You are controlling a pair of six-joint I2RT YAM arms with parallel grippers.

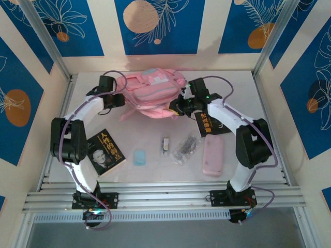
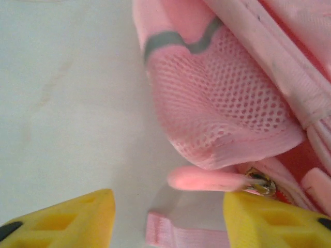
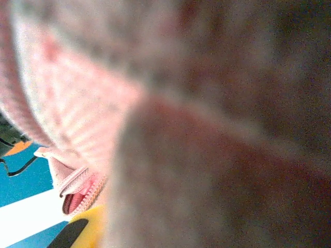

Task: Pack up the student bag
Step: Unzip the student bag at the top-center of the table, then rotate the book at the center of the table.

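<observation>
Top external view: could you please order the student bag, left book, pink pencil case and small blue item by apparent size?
1. student bag
2. left book
3. pink pencil case
4. small blue item

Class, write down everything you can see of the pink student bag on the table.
The student bag is soft pink fabric with pale blue-grey trim, lying slumped at the far middle of the table. A mesh side pocket and a pink zip pull with metal ring face the open left gripper. The right gripper is against its other side, grip unclear.
</observation>
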